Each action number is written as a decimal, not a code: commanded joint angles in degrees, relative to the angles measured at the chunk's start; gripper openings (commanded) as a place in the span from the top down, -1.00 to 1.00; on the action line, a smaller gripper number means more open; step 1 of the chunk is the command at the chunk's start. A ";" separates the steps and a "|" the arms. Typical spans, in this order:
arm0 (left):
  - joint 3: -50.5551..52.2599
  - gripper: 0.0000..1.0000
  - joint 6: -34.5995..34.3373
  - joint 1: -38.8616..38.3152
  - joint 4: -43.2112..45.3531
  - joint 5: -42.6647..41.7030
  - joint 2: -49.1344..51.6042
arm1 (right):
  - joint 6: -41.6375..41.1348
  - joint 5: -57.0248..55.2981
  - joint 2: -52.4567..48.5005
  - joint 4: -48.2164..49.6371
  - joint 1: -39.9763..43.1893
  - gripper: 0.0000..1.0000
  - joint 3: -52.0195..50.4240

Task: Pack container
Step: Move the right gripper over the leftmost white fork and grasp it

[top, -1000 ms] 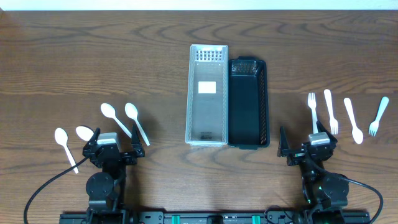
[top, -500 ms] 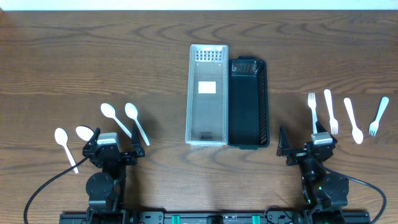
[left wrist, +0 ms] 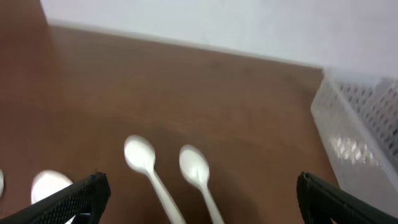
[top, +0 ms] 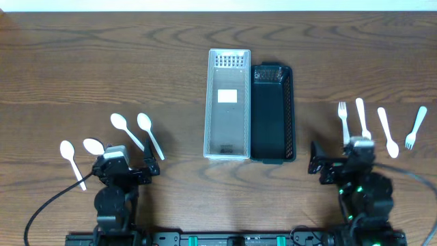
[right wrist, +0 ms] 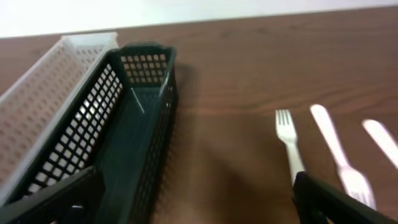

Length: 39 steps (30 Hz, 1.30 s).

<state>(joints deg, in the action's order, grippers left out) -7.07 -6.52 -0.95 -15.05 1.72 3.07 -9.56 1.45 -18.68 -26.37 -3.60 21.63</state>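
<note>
A white mesh basket (top: pixel 228 102) and a black mesh basket (top: pixel 273 113) stand side by side at the table's middle, both empty. Several white plastic spoons (top: pixel 121 124) lie at the left. White forks (top: pixel 343 116) and one spoon (top: pixel 388 133) lie at the right. My left gripper (top: pixel 128 169) is open and empty, just near of the spoons. Two spoons (left wrist: pixel 140 155) show ahead of it (left wrist: pixel 199 208) in the left wrist view. My right gripper (top: pixel 338 164) is open and empty, between the black basket (right wrist: pixel 134 112) and a fork (right wrist: pixel 288 134).
The table's near edge lies just behind both arm bases. A black cable (top: pixel 48 205) runs from the left arm toward the near left. The white basket's corner (left wrist: pixel 364 134) shows at the right of the left wrist view.
The right arm has shifted a little to the right and away from the near edge. The left arm has moved slightly. Nothing on the table has moved.
</note>
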 commanded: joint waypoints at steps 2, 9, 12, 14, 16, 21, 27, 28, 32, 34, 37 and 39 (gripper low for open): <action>-11.26 -0.96 -4.55 0.28 -3.28 0.17 7.19 | 0.44 -1.22 -12.11 -5.68 2.27 -0.99 14.64; -36.44 -0.96 -4.76 0.28 -21.22 0.20 30.14 | 6.05 0.66 -37.55 -29.92 7.37 -0.98 43.93; -47.19 -0.96 -4.74 0.28 -32.09 0.20 40.13 | 8.57 1.57 -47.23 -39.30 8.24 -0.99 54.29; -51.17 -0.96 -4.74 0.28 -36.11 0.22 44.78 | 9.75 1.36 -51.39 -42.45 8.24 -0.98 58.05; -52.28 -0.96 -4.74 0.28 -37.03 0.20 48.28 | 10.05 0.22 -54.97 -42.86 8.26 -0.98 59.69; -52.24 -0.96 -4.74 0.28 -39.41 0.20 54.93 | 10.12 -1.27 -62.29 -40.35 10.16 -0.98 59.69; -52.24 -0.96 -4.74 0.28 -40.02 0.20 60.24 | 14.21 -1.25 -72.19 -37.48 14.69 -0.99 59.69; -52.24 -0.96 -4.74 0.28 -40.17 0.20 60.67 | 15.30 -1.25 -74.18 -36.98 15.39 -0.99 59.69; -52.24 -0.96 -4.74 0.28 -40.15 0.20 60.92 | 15.93 -1.18 -80.74 -35.95 16.31 -0.99 59.60; -52.26 -0.96 -4.74 0.28 -40.15 0.20 60.85 | 16.24 -1.20 -83.91 -35.52 16.26 -0.99 59.54; -52.26 -0.96 -4.74 0.28 -40.15 0.20 60.85 | 16.28 -1.20 -88.54 -34.51 16.26 -0.98 59.52; -52.26 -0.96 -4.74 0.28 -40.15 0.20 60.85 | 16.28 -1.18 -90.90 -33.73 16.28 -0.98 59.52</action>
<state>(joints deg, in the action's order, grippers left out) -58.63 -10.72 -0.91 -55.11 1.69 64.01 5.45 0.40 -107.00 -60.55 12.47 80.31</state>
